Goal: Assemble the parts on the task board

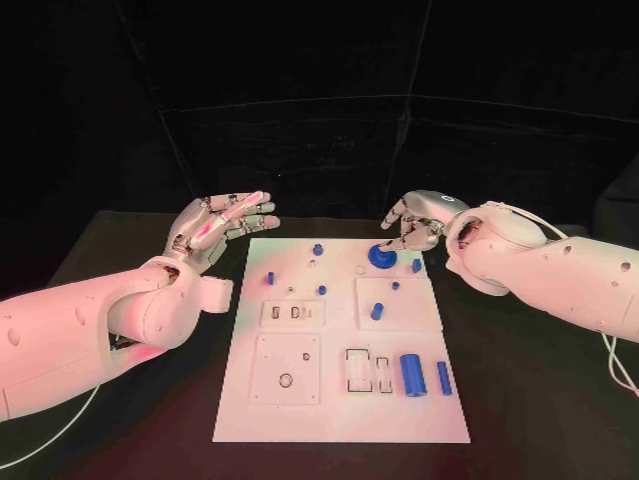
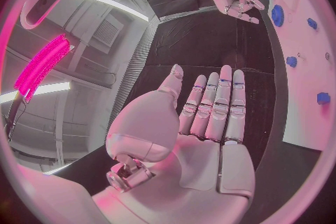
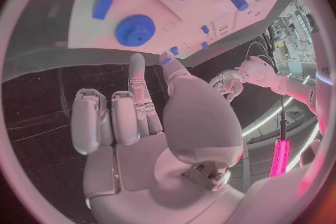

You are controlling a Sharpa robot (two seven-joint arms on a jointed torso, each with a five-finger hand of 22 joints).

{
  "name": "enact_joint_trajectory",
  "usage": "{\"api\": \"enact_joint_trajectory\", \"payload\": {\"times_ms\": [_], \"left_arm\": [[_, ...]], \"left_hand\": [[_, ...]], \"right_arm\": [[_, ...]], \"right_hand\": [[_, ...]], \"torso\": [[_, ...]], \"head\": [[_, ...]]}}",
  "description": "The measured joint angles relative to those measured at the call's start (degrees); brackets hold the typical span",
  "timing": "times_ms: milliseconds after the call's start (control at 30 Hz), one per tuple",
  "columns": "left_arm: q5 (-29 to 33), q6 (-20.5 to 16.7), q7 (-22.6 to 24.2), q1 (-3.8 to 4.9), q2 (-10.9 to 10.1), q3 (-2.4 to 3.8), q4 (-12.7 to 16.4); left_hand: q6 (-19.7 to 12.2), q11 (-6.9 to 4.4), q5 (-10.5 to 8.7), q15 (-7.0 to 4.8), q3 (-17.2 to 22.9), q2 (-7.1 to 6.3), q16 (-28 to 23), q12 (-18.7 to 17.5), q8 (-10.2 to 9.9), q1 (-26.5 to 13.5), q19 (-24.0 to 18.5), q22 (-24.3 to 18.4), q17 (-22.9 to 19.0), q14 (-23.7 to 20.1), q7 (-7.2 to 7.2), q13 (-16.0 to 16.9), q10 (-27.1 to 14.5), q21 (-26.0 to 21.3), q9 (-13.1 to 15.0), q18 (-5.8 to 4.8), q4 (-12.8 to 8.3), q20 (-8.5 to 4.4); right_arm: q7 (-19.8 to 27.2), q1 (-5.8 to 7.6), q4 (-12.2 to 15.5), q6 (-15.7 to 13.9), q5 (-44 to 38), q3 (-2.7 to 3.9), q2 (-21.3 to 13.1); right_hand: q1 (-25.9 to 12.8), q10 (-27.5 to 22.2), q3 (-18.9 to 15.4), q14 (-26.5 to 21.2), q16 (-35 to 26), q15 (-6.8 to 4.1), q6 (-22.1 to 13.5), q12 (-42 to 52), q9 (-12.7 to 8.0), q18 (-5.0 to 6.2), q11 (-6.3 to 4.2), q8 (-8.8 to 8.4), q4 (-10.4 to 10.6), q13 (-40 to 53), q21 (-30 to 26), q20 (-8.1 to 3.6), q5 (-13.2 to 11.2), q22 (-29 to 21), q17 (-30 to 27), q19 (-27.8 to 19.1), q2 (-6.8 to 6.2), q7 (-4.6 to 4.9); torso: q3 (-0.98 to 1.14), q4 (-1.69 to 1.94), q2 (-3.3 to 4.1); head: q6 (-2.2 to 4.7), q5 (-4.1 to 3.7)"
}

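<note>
On the black table (image 1: pixel 535 400), we judge assembly unfinished: loose parts (image 1: pixel 414 377) lie on the task board (image 1: pixel 341 425); the left hand (image 1: pixel 221 224) is spread empty, the right hand (image 1: pixel 423 222) loosely curled, holding nothing.

The small parts (image 1: pixel 321 290) on the task board (image 1: pixel 341 420) include a blue gear and blue cylinders.

White left arm entering from eight o'clock, its silver many-fingered left hand (image 1: pixel 221 226) flat, fingers straight and together, empty, white right arm from three o'clock, silver right hand (image 1: pixel 426 220) partly curled, holding nothing
</note>
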Motion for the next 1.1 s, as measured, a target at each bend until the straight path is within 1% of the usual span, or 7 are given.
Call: {"api": "enact_joint_trajectory", "payload": {"times_ms": [67,100,300,333,400,667,1100], "left_arm": [[0.0,0.2,0.0,0.0,0.1,0.0,-0.2],[0.0,0.2,0.0,0.0,0.1,0.0,-0.3],[0.0,0.6,0.0,0.01,0.4,0.0,-0.9],[0.0,0.7,0.0,0.01,0.5,0.0,-1.0],[0.0,0.8,0.0,0.01,0.6,0.0,-1.1],[0.0,1.0,-0.1,-0.01,0.7,-0.01,-1.3],[0.0,1.2,-0.1,-0.02,0.6,-0.01,-1.3]], "left_hand": [[0.3,0.0,0.0,0.0,0.0,0.0,0.0,0.0,0.0,0.0,0.0,0.0,0.0,0.0,-0.11,0.0,0.4,0.0,0.0,0.0,0.0,0.0],[0.3,0.0,0.0,0.0,0.0,0.0,0.0,0.0,0.0,0.0,0.0,0.0,0.0,0.0,-0.12,0.0,0.4,0.0,0.0,0.0,0.0,0.0],[0.3,0.0,0.0,0.0,0.0,0.0,0.0,0.0,0.0,0.0,0.0,0.0,0.0,0.0,-0.12,0.0,0.4,0.0,0.0,0.0,0.0,0.0],[0.3,0.0,0.0,0.0,0.0,0.0,0.0,0.0,0.0,0.0,0.0,0.0,0.0,0.0,-0.12,0.0,0.4,0.0,0.0,0.0,0.0,0.0],[0.3,0.0,0.0,0.0,0.0,0.0,0.0,0.0,0.0,0.0,0.0,0.0,0.0,0.0,-0.12,0.0,0.4,0.0,0.0,0.0,0.0,0.0],[0.3,0.0,0.0,0.0,0.0,0.0,0.0,0.0,0.0,0.0,0.1,0.0,0.0,0.0,-0.12,0.0,0.4,0.0,0.0,0.0,0.0,-0.14],[0.3,0.0,0.0,0.0,0.0,0.0,0.0,0.0,0.0,0.0,0.2,0.0,0.0,0.0,-0.13,0.0,0.4,0.0,0.0,0.0,0.0,-0.2]], "right_arm": [[-0.7,0.0,-0.5,1.2,1.3,0.09,-0.6],[-1.0,-0.01,-0.8,1.6,1.7,0.1,-0.7],[-2.2,-0.06,-2.2,3.7,3.4,0.1,0.1],[-2.3,-0.07,-2.4,3.9,3.5,0.11,0.4],[-2.5,-0.07,-3.0,4.4,3.6,0.12,1.2],[-3.4,-0.13,-5.3,5.6,3.0,0.12,3.6],[-4.2,-0.55,-6.4,8.4,0.7,0.11,5.3]], "right_hand": [[0.6,-2.1,-1.7,0.0,0.9,0.08,-1.9,5.8,-0.2,0.0,0.47,-0.4,1.0,6.8,0.2,0.31,0.7,0.1,1.4,0.3,0.63,0.67],[1.3,-3.8,-3.1,0.0,1.4,0.87,-3.0,9.7,-0.2,0.0,0.73,0.0,1.7,11.5,0.5,0.54,0.9,0.1,2.2,0.5,1.29,0.97],[3.1,-4.0,-4.7,0.0,2.6,0.86,-4.1,18.7,-0.1,0.02,1.33,0.11,2.5,21.3,0.9,1.02,0.9,0.1,4.4,1.0,1.88,1.29],[3.6,-3.5,-4.9,0.0,2.9,0.86,-4.2,20.6,-0.1,-0.02,1.47,0.1,2.6,23.2,1.2,1.06,0.9,0.1,5.0,1.1,2.02,1.41],[4.2,-2.0,-5.7,0.0,3.8,0.86,-4.5,25.9,-0.1,-0.89,1.57,0.1,2.7,28.5,1.5,1.47,0.9,0.1,6.4,1.5,2.34,1.69],[5.5,4.8,-7.7,0.0,5.6,1.27,-4.5,45.1,0.0,-0.89,1.88,0.31,2.8,47.5,2.0,1.94,0.9,0.1,6.9,1.9,3.23,1.69],[5.9,6.0,-8.2,0.0,6.5,1.27,-3.4,49.4,0.1,-0.88,1.7,0.75,2.4,48.9,2.5,1.94,0.2,0.1,6.8,1.9,3.67,1.36]], "torso": [[0.12,-0.21,-0.02],[0.16,-0.29,-0.02],[0.35,-0.38,0.04],[0.37,-0.37,0.07],[0.41,-0.32,0.12],[0.41,-0.27,0.15],[0.34,-0.26,0.15]], "head": [[0.11,-0.04],[0.13,-0.04],[0.05,-0.33],[0.04,-0.41],[0.04,-0.51],[-0.1,-0.64],[-0.24,-0.48]]}}
